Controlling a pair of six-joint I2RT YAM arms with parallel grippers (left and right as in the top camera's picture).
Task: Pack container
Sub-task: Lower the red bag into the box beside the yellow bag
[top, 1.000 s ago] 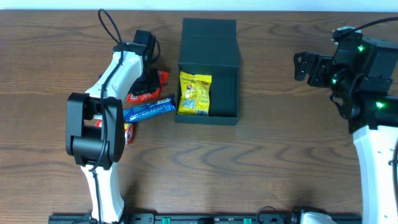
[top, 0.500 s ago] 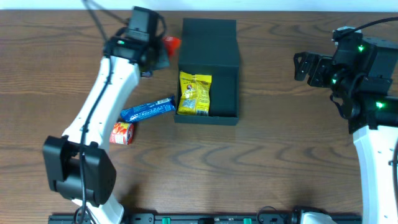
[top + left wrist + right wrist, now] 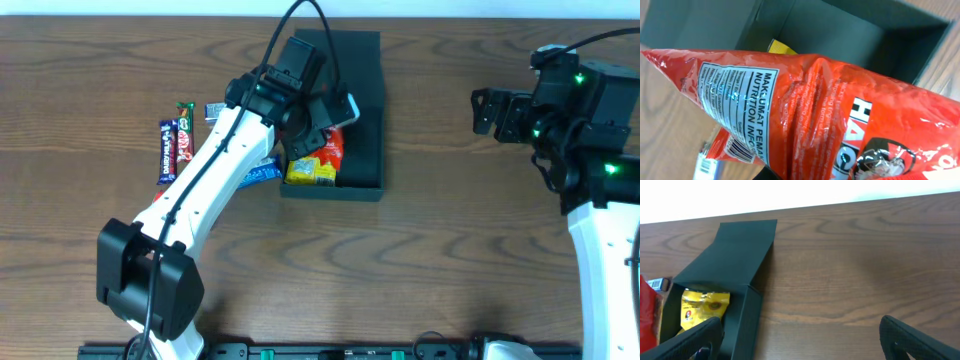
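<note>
Left gripper (image 3: 318,128) pinches crinkly packet (image 3: 805,110) over matte container (image 3: 362,140).

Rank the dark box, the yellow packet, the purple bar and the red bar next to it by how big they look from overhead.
1. The box, by far the largest.
2. The purple bar and the red bar: too alike to rank.
Unranked: the yellow packet, mostly covered.
</note>
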